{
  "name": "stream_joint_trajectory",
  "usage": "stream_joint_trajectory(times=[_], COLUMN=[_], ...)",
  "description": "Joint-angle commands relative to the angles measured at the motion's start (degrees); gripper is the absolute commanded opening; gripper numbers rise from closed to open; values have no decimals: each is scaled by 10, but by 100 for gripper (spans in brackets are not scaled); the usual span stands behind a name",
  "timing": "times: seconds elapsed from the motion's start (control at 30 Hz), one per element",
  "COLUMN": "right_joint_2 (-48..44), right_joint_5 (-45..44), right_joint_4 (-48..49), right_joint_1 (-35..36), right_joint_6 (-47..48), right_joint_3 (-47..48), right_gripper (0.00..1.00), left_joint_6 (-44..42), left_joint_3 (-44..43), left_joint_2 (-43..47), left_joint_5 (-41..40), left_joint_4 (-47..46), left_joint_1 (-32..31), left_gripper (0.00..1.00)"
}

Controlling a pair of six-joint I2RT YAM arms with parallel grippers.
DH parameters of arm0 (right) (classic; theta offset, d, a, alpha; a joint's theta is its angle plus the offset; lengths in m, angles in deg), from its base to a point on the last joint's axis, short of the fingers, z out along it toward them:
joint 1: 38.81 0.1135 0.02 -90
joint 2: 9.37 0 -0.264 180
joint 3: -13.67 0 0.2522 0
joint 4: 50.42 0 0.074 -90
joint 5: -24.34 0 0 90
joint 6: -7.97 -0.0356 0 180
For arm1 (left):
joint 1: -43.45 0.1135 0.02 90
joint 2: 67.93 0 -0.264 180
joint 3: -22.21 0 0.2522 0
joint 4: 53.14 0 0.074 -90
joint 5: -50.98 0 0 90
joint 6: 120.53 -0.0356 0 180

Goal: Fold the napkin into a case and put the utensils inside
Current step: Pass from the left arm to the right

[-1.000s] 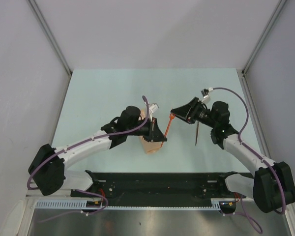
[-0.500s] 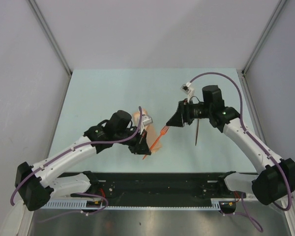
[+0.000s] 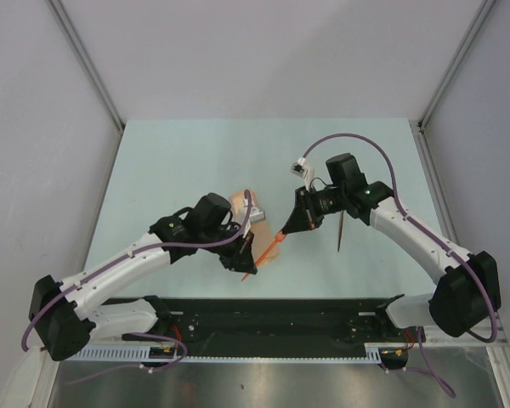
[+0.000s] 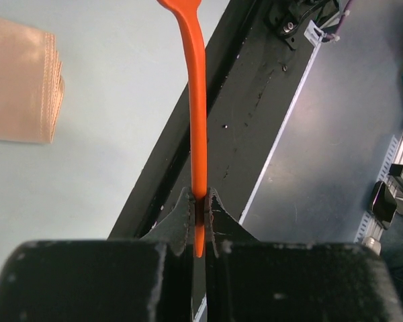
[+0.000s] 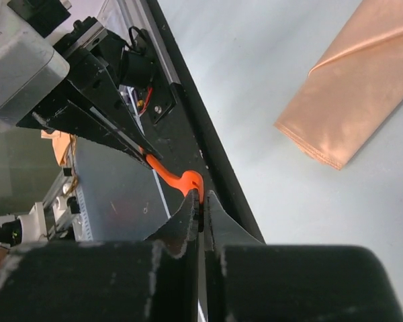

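Since a second ago both arms have swung toward the near edge of the surface [image 3: 178, 161]. The right gripper has taken the high end of the orange utensil that the left gripper [image 3: 248, 257], then over the napkin [image 3: 238, 204], carried. From above, the utensil bridges the two grippers in the air, just beside the folded napkin by the middle of the near edge. The dark utensil [image 3: 342, 231] lies well apart toward the right edge, out of the way. The left wrist view shows its jaws pinched tight on the handle, above the black rail [image 4: 188, 154]. The right wrist view shows its jaws likewise closed on the other end. This looks like a handover for a better grip, and the left arm covers part of the napkin.
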Motion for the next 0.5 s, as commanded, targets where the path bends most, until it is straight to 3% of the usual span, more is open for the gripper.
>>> stream_joint_trajectory(times=[0.0, 0.03, 0.1, 0.2, 0.27, 0.4, 0.43, 0.47], right_joint_2=[-9, -18, -57, -137, -176, -279, -311, -323], right_joint_5=[9, -31, -65, -119, -146, -281, -361, -387], right_joint_4=[5, 9, 57, 218, 287, 397, 407, 420], right_joint_1=[6, 4, -6, -20, -22, 28, 44, 55], right_joint_6=[-28, -45, -142, -346, -465, -585, -595, -607], right_joint_3=[11, -1, -55, -182, -258, -361, -377, -391], right_gripper=[0, 0, 0, 0, 0, 0, 0, 0], left_joint_6=[1, 33, 72, 131, 165, 284, 344, 371], left_joint_3=[-37, -37, -28, 5, 17, 106, 133, 160], left_joint_2=[1, 12, 30, 47, 49, 101, 122, 145], left_joint_5=[-71, -102, -166, -147, -160, -191, -173, -171], left_joint_4=[13, 12, -14, -87, -120, -186, -270, -312], left_joint_1=[3, 22, 45, 89, 101, 138, 146, 146], left_gripper=[11, 25, 42, 63, 65, 71, 72, 73])
